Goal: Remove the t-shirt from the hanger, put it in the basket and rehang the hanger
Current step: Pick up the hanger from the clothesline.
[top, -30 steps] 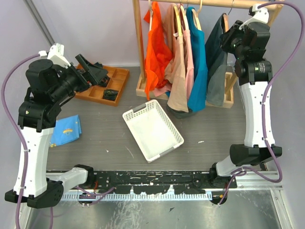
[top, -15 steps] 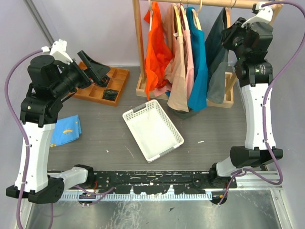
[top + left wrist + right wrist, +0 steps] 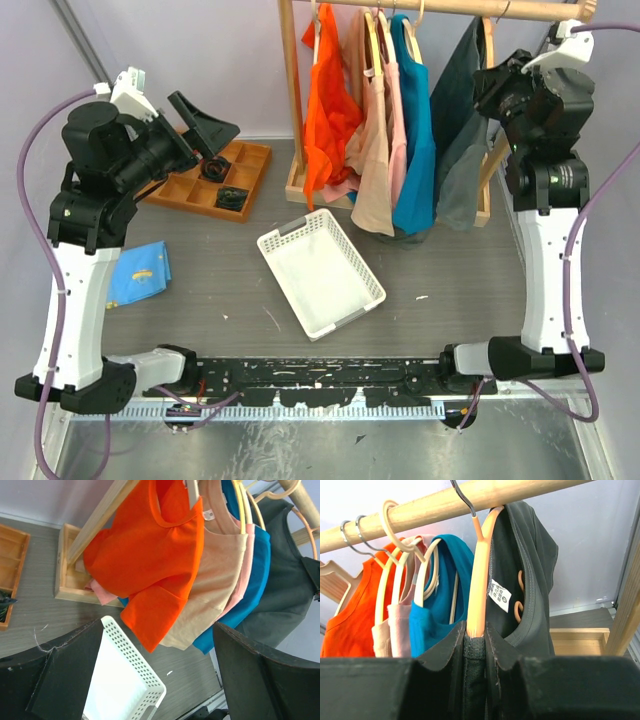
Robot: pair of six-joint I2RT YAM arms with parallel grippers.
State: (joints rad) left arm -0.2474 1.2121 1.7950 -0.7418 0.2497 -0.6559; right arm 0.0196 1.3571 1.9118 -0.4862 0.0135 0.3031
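A dark grey t-shirt (image 3: pixel 530 580) hangs on a peach hanger (image 3: pixel 477 575). The hanger's hook is raised off the wooden rod (image 3: pixel 445 502) of the clothes rack, at the right end of the row. The right fingers (image 3: pixel 455 645) are closed tight on the shoulder of this t-shirt. The hanger's arm runs down between them, so they pinch the cloth and the hanger together.

Four more shirts hang on the rod to the left of the grey one. First is a blue shirt (image 3: pixel 415 170), then a pink shirt (image 3: pixel 395 110), then a beige shirt (image 3: pixel 370 170), and last an orange shirt (image 3: pixel 330 110). Each one is on its own hanger.

The left fingers (image 3: pixel 205 120) are spread wide open and hold nothing. They are up in the air on the left side, above a wooden tray (image 3: pixel 255 160), and they point toward the rack.

A white basket (image 3: pixel 320 272) lies on the table (image 3: pixel 220 290) in front of the rack. A blue cloth (image 3: pixel 140 272) lies flat on the table near the left arm.
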